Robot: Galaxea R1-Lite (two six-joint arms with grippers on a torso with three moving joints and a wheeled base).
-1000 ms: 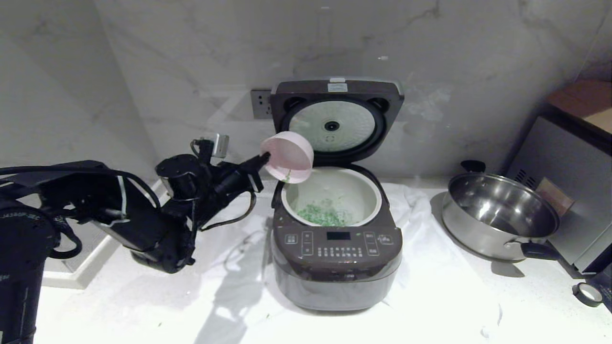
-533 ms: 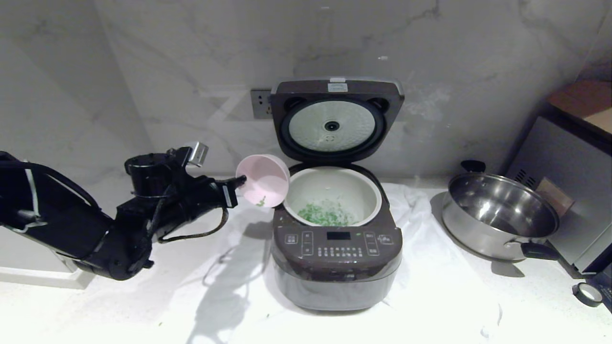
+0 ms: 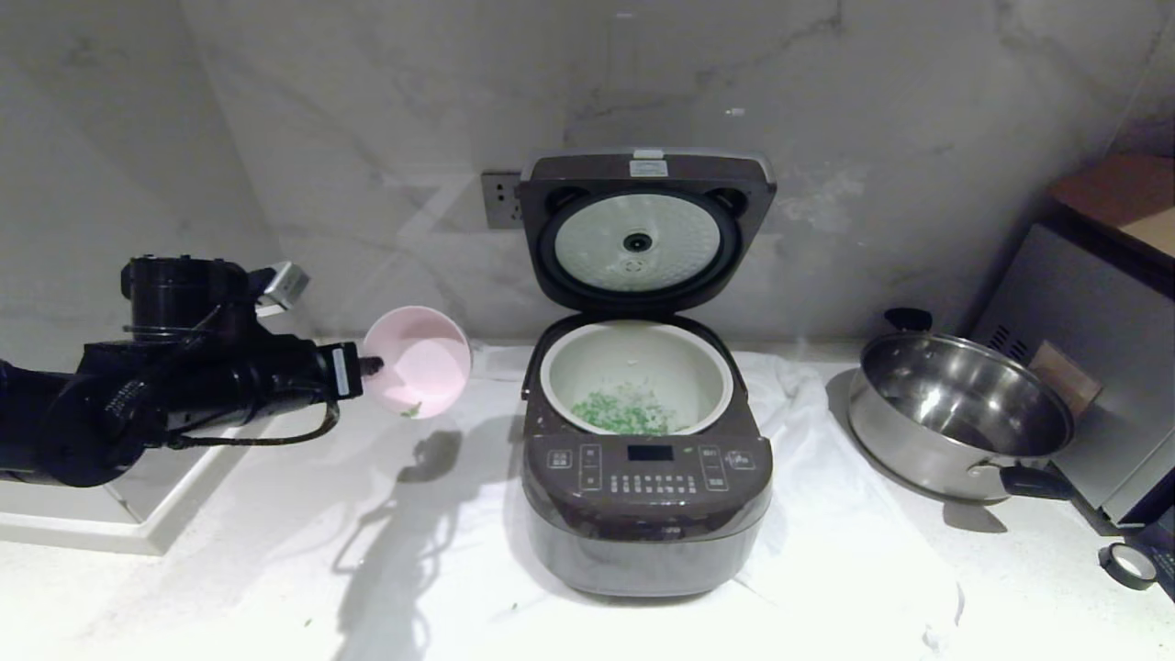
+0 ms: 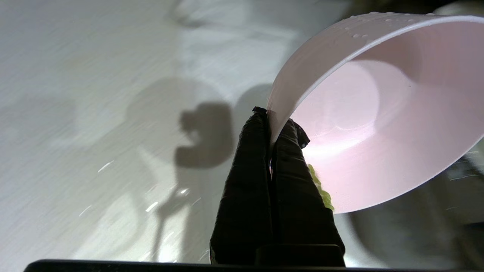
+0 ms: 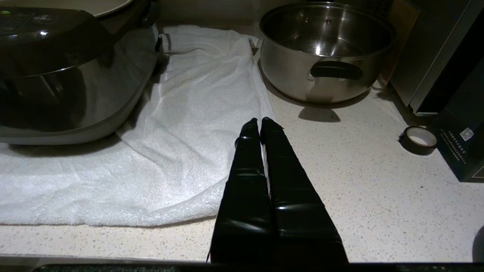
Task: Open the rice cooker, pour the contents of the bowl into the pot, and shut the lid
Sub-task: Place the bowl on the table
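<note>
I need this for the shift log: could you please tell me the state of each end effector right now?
Left end effector: closed on the rim of the bowl, held left of the rice cooker.
Right end effector: closed, holding nothing, above the counter.

The left arm reaches level from the frame's left edge, and the left gripper is pinched shut. The right gripper hangs closed, empty.
</note>
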